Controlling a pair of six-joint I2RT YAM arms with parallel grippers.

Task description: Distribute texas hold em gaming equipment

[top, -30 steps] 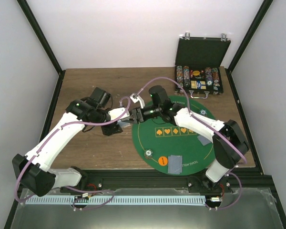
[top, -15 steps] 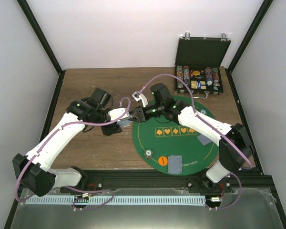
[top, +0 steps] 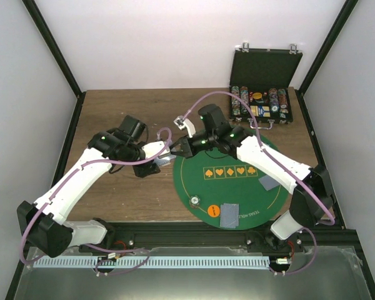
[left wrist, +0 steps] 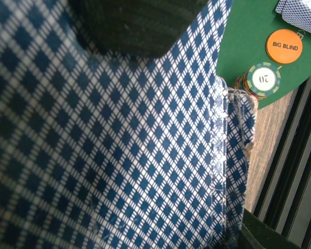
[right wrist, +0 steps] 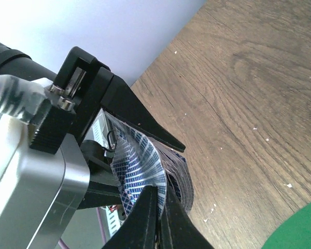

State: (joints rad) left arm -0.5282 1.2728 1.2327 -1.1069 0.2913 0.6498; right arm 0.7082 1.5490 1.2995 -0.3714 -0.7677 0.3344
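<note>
My left gripper [top: 163, 157] holds a deck of blue-checked playing cards [right wrist: 180, 179] on edge above the wood, just left of the mat. Its black fingers [right wrist: 137, 111] clamp the deck from both sides. My right gripper [right wrist: 160, 220] is shut on the deck's outermost card [right wrist: 140, 163], which bows outward from the rest. In the left wrist view a card back [left wrist: 119, 145] fills most of the picture. On the mat lie an orange BIG BLIND disc [left wrist: 283, 46], a short chip stack [left wrist: 262, 79] and two face-down cards [top: 229, 214] [top: 269, 183].
The round green felt mat [top: 237, 187] lies right of centre. An open black case [top: 262, 84] with rows of chips stands at the back right. Bare wooden table [top: 112, 109] stretches to the left and back. A black rail [top: 194, 234] runs along the near edge.
My right gripper has closed on the outer card of the deck, and its arm has shifted slightly right. The left arm has stayed still.
</note>
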